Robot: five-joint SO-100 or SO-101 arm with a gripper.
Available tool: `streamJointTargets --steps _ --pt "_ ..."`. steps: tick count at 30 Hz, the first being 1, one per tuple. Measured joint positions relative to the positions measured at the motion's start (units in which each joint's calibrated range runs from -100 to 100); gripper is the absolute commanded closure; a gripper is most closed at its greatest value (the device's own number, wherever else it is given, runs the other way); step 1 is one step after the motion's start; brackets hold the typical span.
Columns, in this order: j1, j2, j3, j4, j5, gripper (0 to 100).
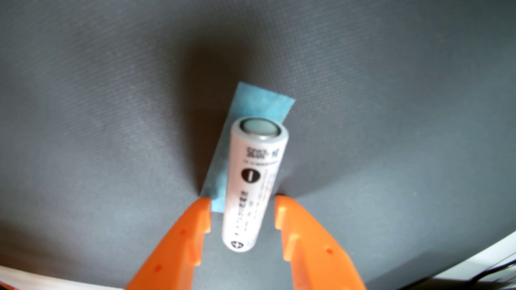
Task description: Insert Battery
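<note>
Wrist view: orange hand (242, 206) spread, straddling white battery (252, 189) on blue tape (223, 173), fingers not touching.

Wrist view, looking down on a grey woven mat (111, 111). White cylindrical battery (255, 184) at centre, flat metal end toward the top of the picture, black printed markings along its side, lettering too blurred to read. Strip of blue tape (259, 103) beneath and partly behind the battery, angled slightly. Orange gripper (242, 205) entering from the bottom edge, jaws spread apart, one fingertip on each side of the battery's lower half, neither touching it.
</note>
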Motion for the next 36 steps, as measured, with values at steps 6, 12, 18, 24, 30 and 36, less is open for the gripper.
streamJointTargets --steps 6,12,18,24,30,36 --pt "0.0 0.08 0.0 0.0 0.0 86" --pt "0.08 0.25 -0.09 0.0 0.0 86" --pt "0.41 2.08 -1.54 0.33 0.26 87" --pt "0.41 3.74 -3.44 0.42 0.15 88" --pt "-0.08 4.08 -3.89 -0.17 -0.1 98" --pt "-0.08 4.08 -3.89 -0.17 -0.05 98"
